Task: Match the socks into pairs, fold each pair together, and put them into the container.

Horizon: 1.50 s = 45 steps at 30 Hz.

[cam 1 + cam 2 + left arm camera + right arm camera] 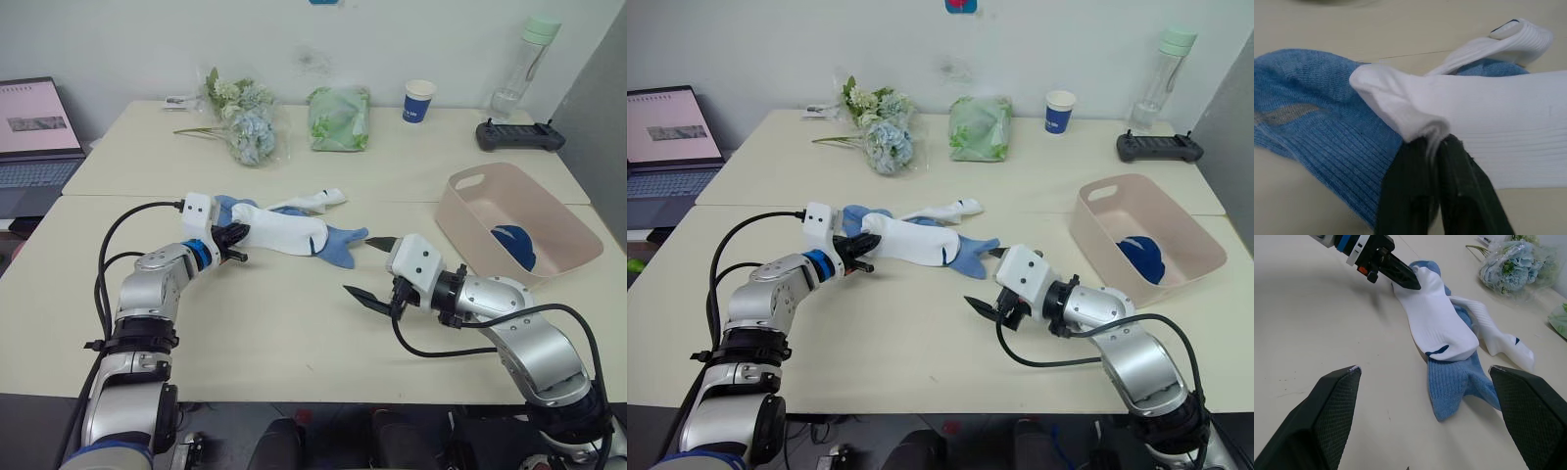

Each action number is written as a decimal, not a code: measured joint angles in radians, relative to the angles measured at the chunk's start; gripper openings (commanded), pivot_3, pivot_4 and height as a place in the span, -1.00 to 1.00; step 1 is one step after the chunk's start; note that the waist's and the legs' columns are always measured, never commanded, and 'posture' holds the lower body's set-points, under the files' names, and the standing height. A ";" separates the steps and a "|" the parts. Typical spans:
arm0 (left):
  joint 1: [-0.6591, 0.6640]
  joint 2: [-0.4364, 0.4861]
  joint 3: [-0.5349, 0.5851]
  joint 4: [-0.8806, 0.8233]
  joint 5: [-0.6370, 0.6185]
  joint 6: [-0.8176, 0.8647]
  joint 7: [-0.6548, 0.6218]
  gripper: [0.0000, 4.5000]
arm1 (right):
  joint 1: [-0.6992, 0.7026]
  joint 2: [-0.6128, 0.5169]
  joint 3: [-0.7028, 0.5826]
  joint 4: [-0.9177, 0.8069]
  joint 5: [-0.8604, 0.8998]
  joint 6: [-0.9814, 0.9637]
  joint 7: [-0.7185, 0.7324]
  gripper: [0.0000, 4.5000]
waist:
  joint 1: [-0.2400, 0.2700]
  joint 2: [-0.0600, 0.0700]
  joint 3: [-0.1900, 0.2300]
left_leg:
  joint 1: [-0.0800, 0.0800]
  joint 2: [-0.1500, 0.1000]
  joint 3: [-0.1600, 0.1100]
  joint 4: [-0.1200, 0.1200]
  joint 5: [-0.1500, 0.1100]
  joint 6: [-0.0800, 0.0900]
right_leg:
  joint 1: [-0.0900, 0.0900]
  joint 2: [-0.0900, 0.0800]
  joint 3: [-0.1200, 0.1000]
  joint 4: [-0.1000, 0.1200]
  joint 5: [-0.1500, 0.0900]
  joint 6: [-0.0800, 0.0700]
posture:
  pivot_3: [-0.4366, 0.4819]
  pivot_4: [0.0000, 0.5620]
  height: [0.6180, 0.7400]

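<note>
The left gripper (pixel 865 252) was clamped on the toe end of a white sock (pixel 916 241), its two black fingers (pixel 1415 196) pressed together with a fold of white fabric pinched between them. That sock lay flat across the light blue socks (pixel 972 256) on the cream table (pixel 921 333), the blue toes poking out from under it toward the right gripper and more blue showing behind the left fingers. A second white sock (pixel 942 210) trailed off just behind the heap, touching it — its small dark blue mark showed in the right wrist view.

The right gripper (pixel 370 269) hovered over the table near the blue toes, fingers spread wide and holding nothing.

The pale pink container (pixel 568 257) stood on the robot's right, well apart from the heap, with something dark blue (pixel 513 246) lying inside — probably navy socks, though the bundle was too bunched to tell.

Along the far side of the table sat a bouquet of pale flowers (pixel 245 122), a green bag (pixel 339 118), a blue paper cup (pixel 418 101), a clear bottle (pixel 523 64) and a black controller (pixel 519 135). An open laptop (pixel 34 132) stood at the far left.
</note>
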 measured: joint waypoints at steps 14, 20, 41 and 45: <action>0.469 0.083 0.206 -0.704 -0.455 0.467 -0.103 -0.99 | 0.024 -0.004 0.005 -0.021 0.041 0.038 0.001 1.00 | -0.020 0.000 0.000 | 0.001 0.001 -0.001 -0.001 -0.001 0.002 | 0.000 -0.001 0.001 0.001 0.000 0.000 | -0.05 -0.47 1.00; 0.767 0.129 0.332 -0.895 -0.662 0.640 -0.101 -0.99 | 0.013 0.009 0.006 -0.016 0.095 0.101 0.009 1.00 | -0.019 -0.001 -0.001 | 0.001 0.001 -0.002 -0.001 -0.001 0.002 | 0.001 -0.001 0.000 0.000 0.000 0.000 | -0.05 -0.47 1.00; 0.911 0.177 0.371 -0.864 -0.663 0.547 -0.116 -1.00 | -0.155 0.462 0.086 0.529 0.176 0.257 -0.140 0.25 | -0.021 0.000 0.000 | 0.001 0.001 -0.001 -0.003 -0.001 0.002 | -0.001 0.000 0.001 0.000 0.000 -0.002 | -0.05 -0.47 1.00; 0.891 0.183 0.370 -0.846 -0.649 0.528 -0.119 -1.00 | -0.170 0.473 0.087 0.579 0.172 0.238 -0.137 -0.40 | -0.018 0.000 0.000 | 0.001 0.001 -0.001 -0.003 -0.001 0.002 | -0.001 -0.001 0.001 0.000 0.000 -0.002 | -0.05 -0.47 1.00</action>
